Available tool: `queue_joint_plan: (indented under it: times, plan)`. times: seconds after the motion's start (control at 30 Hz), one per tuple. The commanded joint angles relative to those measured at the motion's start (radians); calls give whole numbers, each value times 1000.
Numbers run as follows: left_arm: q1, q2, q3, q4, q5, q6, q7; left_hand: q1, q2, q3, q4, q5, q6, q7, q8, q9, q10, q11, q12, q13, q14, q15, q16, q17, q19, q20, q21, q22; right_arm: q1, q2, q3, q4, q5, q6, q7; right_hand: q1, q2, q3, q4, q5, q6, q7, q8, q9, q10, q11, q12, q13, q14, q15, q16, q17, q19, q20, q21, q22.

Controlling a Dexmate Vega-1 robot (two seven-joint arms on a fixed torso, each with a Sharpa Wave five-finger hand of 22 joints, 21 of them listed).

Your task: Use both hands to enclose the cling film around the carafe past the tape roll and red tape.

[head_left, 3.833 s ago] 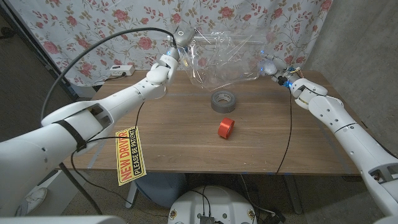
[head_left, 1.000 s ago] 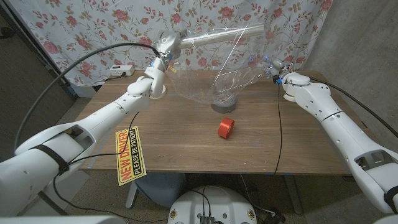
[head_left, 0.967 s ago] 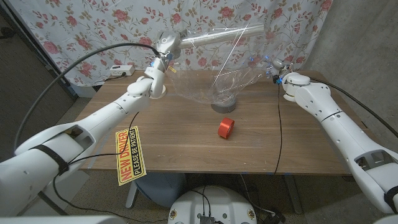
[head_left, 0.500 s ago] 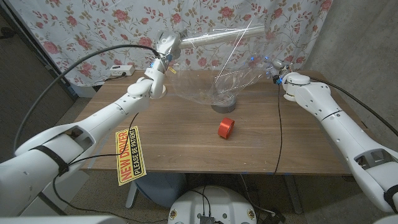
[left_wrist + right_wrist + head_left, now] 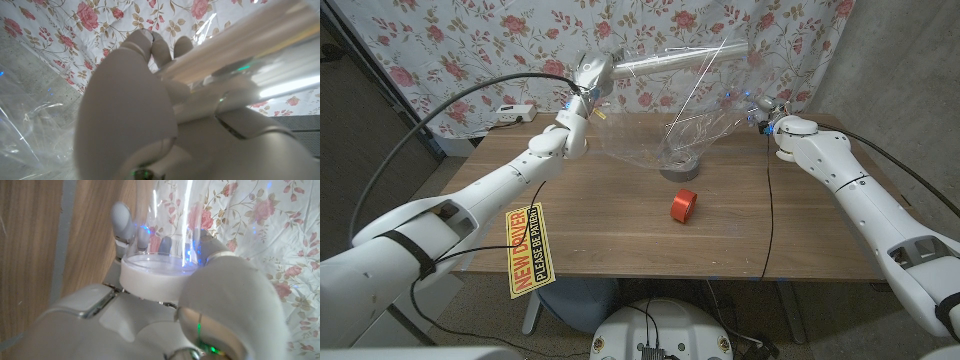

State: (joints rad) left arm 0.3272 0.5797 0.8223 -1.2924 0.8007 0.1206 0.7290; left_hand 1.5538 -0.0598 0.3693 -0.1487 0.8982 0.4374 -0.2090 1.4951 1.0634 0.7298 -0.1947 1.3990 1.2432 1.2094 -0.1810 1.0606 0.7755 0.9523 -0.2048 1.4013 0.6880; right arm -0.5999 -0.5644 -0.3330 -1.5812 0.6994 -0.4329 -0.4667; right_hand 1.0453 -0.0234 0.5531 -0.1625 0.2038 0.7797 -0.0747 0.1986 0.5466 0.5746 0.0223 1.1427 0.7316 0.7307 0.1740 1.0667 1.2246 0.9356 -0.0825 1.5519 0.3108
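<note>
My left hand (image 5: 591,70) is raised at the back of the table and grips one end of the cling film roll (image 5: 670,58), which reaches toward the right. A clear sheet of cling film (image 5: 645,135) hangs from the roll across to my right hand (image 5: 767,108) and sags over the grey tape roll (image 5: 680,166). The red tape (image 5: 683,205) lies nearer, on bare wood. In the right wrist view my right hand (image 5: 220,300) holds the clear carafe (image 5: 160,262) by its white collar. In the left wrist view my left hand (image 5: 125,110) wraps the shiny roll (image 5: 240,55).
A floral curtain (image 5: 470,40) hangs close behind the table (image 5: 620,240). A yellow sign (image 5: 530,250) hangs off the front left edge. Black cables run over both arms and across the right side of the table. A white power strip (image 5: 515,113) lies at the back left.
Since 3.8 s ago my left hand has moved a little to the left and the film now sags over the grey tape roll. In the last second almost nothing has moved.
</note>
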Motion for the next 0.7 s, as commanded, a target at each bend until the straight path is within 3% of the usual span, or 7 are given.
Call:
queue_joint_plan:
  times: [0.03,0.7]
  plan:
    - [1,-1,7,-3,1,7,4,5,5,4,1,5,2,0,32,157,5,-5,186,5,53,-41,5,1,4,-2,0,9,1,-3,2,3,-3,-3,4,156,167,-4,1,1,27,31,0,3,109,-102,2,0,296,-388,288,4,-27,-136,1,3]
    - [-13,-9,21,23,5,-6,24,4,6,0,2,2,2,-1,26,152,6,-5,186,5,48,-41,2,-2,5,-5,-1,-2,21,5,-5,15,-15,-6,5,155,168,-4,1,1,28,29,0,2,105,-100,4,4,295,-388,288,4,-29,-136,1,3]
